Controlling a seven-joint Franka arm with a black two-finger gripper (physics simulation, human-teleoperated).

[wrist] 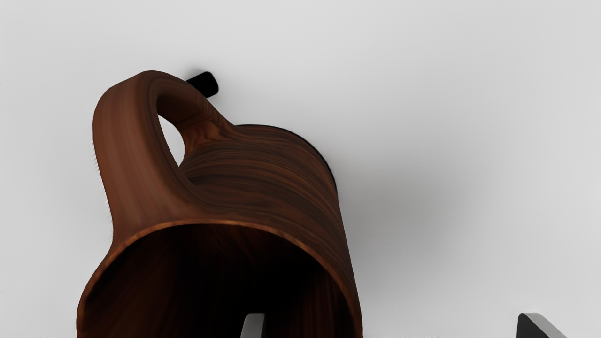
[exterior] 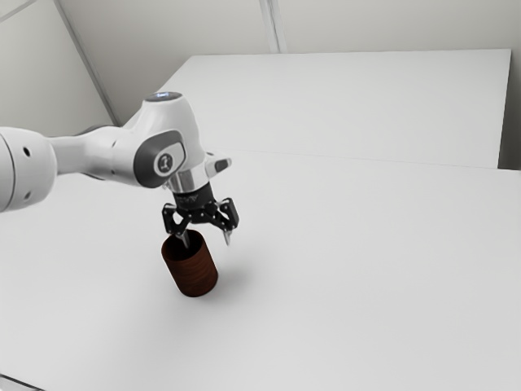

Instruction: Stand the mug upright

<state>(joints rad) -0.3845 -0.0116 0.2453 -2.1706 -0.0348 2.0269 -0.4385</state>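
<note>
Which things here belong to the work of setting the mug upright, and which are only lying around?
For the job:
wood-grained mug
gripper, open

Lying about:
small black object, partly hidden by the mug's handle; I cannot tell what it is

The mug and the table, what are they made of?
The mug looks like smooth, dark brown wood, because wavy grain lines run round it, though that could be just a printed pattern. The table looks plain white and dull, with no shiny reflections; it might be plastic or painted wood.
</note>
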